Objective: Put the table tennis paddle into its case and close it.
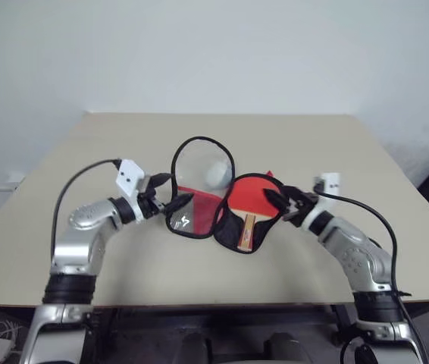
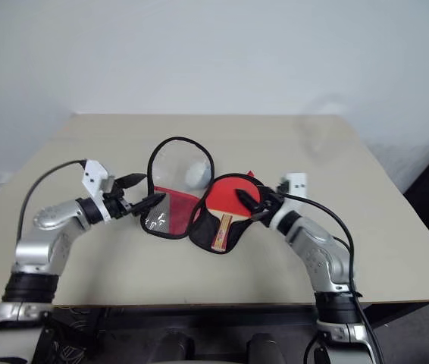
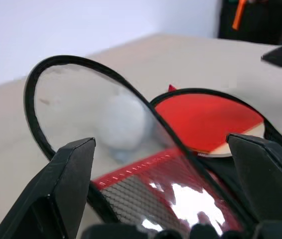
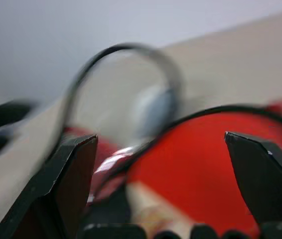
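The case (image 1: pixel 189 218) lies unzipped on the middle of the table. Its clear-window flap (image 1: pixel 198 158) stands up, and its red and grey mesh panel with a white glare faces me. The table tennis paddle (image 1: pixel 251 193) rests red face up on the black half of the case (image 1: pixel 228 240), handle toward me. My left gripper (image 1: pixel 170 191) is open at the flap's left edge, and in the left wrist view the flap's black rim (image 3: pixel 146 107) runs between the fingers. My right gripper (image 1: pixel 279 199) is open at the paddle's right edge, holding nothing.
A white ball (image 1: pixel 216 174) shows through the clear window. The beige table (image 1: pixel 313 144) has bare room all around the case. A white wall stands behind the far edge. Black cables loop from both wrists.
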`<state>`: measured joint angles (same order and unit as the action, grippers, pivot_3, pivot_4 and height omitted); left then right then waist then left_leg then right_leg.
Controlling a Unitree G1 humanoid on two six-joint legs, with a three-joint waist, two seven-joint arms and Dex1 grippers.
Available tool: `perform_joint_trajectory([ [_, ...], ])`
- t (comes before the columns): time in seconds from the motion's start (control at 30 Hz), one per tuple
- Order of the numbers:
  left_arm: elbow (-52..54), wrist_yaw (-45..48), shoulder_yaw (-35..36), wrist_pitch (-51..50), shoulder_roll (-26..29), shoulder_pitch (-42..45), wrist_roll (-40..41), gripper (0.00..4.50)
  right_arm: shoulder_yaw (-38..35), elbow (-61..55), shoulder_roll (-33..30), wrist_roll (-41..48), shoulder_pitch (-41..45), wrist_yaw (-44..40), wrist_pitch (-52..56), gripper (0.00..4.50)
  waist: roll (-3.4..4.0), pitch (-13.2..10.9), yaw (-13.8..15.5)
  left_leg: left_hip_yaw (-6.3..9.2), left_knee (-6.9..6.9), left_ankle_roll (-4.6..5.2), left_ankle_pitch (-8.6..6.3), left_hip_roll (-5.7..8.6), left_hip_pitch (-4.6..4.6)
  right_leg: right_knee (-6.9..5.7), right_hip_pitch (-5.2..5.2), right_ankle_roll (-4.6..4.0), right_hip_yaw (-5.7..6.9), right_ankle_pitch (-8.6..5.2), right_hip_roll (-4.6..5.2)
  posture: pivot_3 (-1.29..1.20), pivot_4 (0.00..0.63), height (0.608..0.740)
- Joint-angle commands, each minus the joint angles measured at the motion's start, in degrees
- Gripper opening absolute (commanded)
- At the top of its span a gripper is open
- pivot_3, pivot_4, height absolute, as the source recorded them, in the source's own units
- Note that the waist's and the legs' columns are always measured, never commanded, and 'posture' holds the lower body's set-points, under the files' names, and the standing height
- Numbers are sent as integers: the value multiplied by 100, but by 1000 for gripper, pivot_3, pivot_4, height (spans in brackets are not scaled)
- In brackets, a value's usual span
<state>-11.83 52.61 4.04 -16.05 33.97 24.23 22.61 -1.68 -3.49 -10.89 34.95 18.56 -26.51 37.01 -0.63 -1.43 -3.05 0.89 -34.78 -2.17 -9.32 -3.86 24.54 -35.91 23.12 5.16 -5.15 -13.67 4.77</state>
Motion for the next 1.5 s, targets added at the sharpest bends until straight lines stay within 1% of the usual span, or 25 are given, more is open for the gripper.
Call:
perform_joint_trajectory([
  [0.03,-94,220,65,68,26,92,43,4500,-75,-140,-55,153,90,-99,217,4404,-1,-1,10,-4,2,0,-1,0,5,3,0,0,-5,0,1,0,0,740],
  [0.3,-203,344,53,-51,55,111,-17,4500,-107,-184,-66,51,60,-91,357,4404,-4,-2,7,-3,1,1,1,0,8,-1,4,1,-4,1,0,0,0,740],
  [0.43,-271,392,64,-132,105,105,-48,4500,-183,-258,-225,-34,-55,2,452,4404,-4,-2,11,-2,0,1,0,0,9,1,6,1,-4,1,0,0,0,740],
  [0.6,-333,411,54,-86,119,71,-139,4500,-274,-596,-461,117,-364,-35,673,4404,-6,-2,9,-4,1,1,0,1,10,2,4,1,-6,1,0,0,0,740],
  [0.8,-393,439,3,-46,68,110,-202,4500,-18,-633,-362,-63,-585,43,745,4404,-5,-2,6,-4,2,1,0,0,9,0,7,1,-6,0,0,0,0,740],
  [1.0,-451,481,0,116,15,168,-260,4500,439,-623,-180,-455,-712,168,580,4404,-6,-3,15,-3,1,1,0,0,10,2,9,1,-5,0,0,0,0,740],
  [1.1,-354,665,-5,313,28,17,-233,4500,325,-563,-130,-507,-720,288,563,4404,-6,-3,11,-4,0,0,0,0,10,4,11,1,-5,1,0,0,0,740],
  [1.3,-230,638,-31,392,-10,-343,-270,4500,93,-457,-264,-541,-679,290,565,4404,-6,-3,9,-4,1,0,0,0,9,3,11,1,-5,0,0,0,0,740],
  [1.5,-25,542,-87,318,-54,-656,-278,4500,313,-395,-228,-671,-704,241,610,4404,-6,-3,11,-4,1,0,0,0,9,3,14,1,-5,0,0,0,0,740],
])
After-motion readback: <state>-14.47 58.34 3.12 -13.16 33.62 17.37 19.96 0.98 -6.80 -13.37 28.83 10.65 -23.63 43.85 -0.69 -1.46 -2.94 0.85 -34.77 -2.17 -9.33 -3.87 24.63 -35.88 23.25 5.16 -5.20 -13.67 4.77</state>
